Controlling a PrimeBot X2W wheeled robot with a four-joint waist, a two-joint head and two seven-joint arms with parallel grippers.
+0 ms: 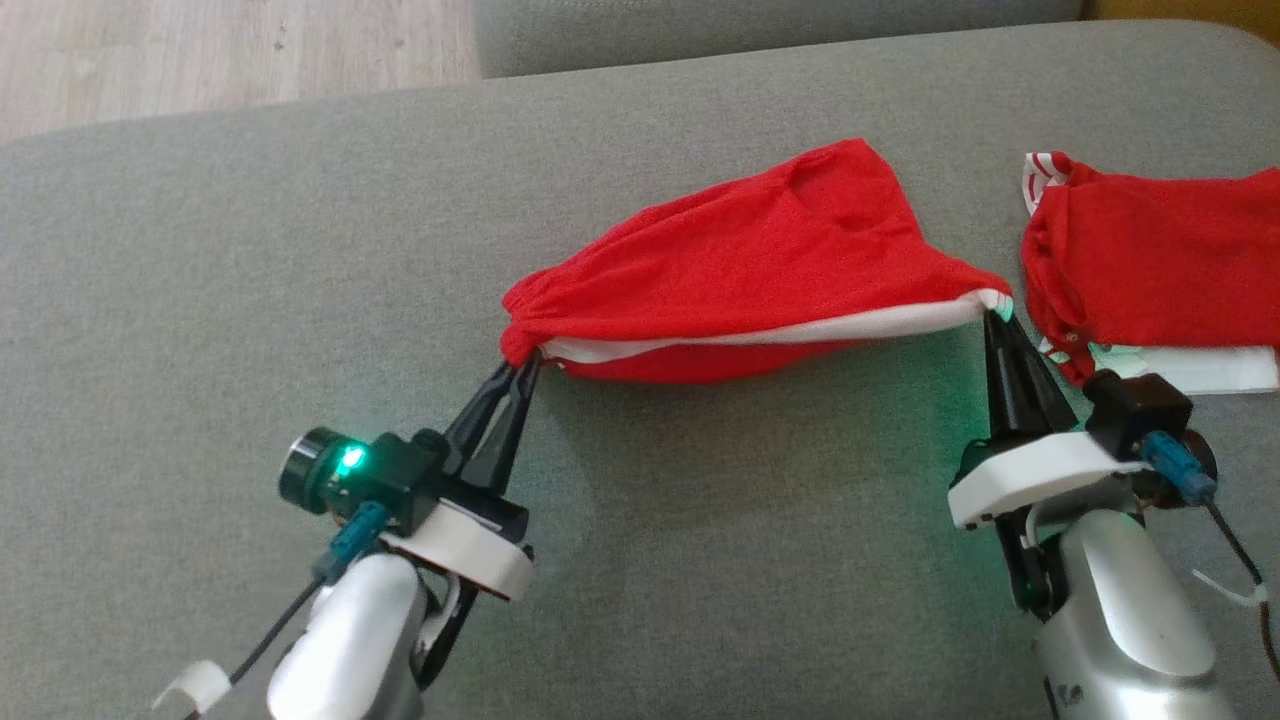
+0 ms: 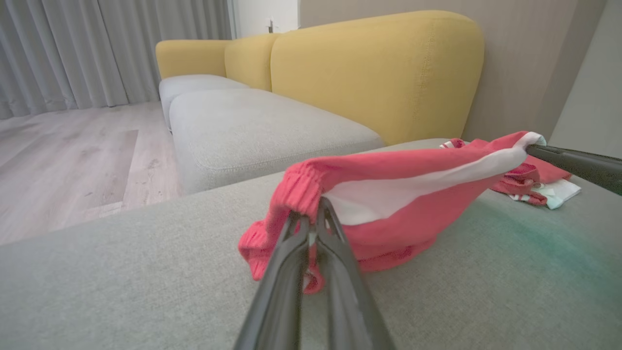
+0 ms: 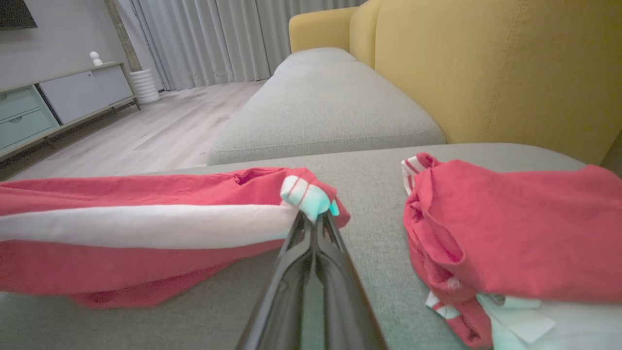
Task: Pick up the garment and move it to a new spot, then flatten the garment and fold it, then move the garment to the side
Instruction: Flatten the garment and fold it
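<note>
Your left gripper (image 1: 528, 362) and right gripper (image 1: 995, 318) each pinch one end of the red garment (image 1: 760, 270), stretched over the grey cushion (image 1: 250, 250). You have two red pieces: the other garment (image 1: 1150, 260) lies just beside the right gripper

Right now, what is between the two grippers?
The red garment, stretched from the left gripper to the right gripper, each shut on an end; the head view shows it.

Your left gripper (image 1: 528, 362) and right gripper (image 1: 997, 318) each pinch one end of the garment (image 1: 760, 270), jaws closed.
</note>
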